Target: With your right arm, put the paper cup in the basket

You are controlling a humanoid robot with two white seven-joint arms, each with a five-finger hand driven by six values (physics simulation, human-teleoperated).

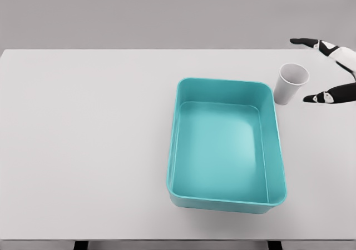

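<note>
1. Table [83, 150]: white, flat top; carries everything listed. Its near edge runs along the bottom of the head view.
2. Basket [226, 148]: teal plastic, rectangular, open-topped, nothing inside. Sits right of the table's centre, its short near wall closest to the table's near edge.
3. Paper cup [290, 83]: white, upright, mouth open. Stands on the table just beyond the basket's far right corner, close to the rim; whether it touches it cannot be told.
4. Right hand [328, 72]: enters at the table's right edge, fingers spread, one dark-tipped finger beyond the cup and one nearer, bracketing it from the right. Not yet in contact; holds nothing.
5. Left hand: not visible.
6. Risks, judged: a light cup may tip or skid toward the basket wall if one finger lands first; a hard squeeze could crush it.
7. Obstruction: only the basket's rim, which the cup must clear.
</note>
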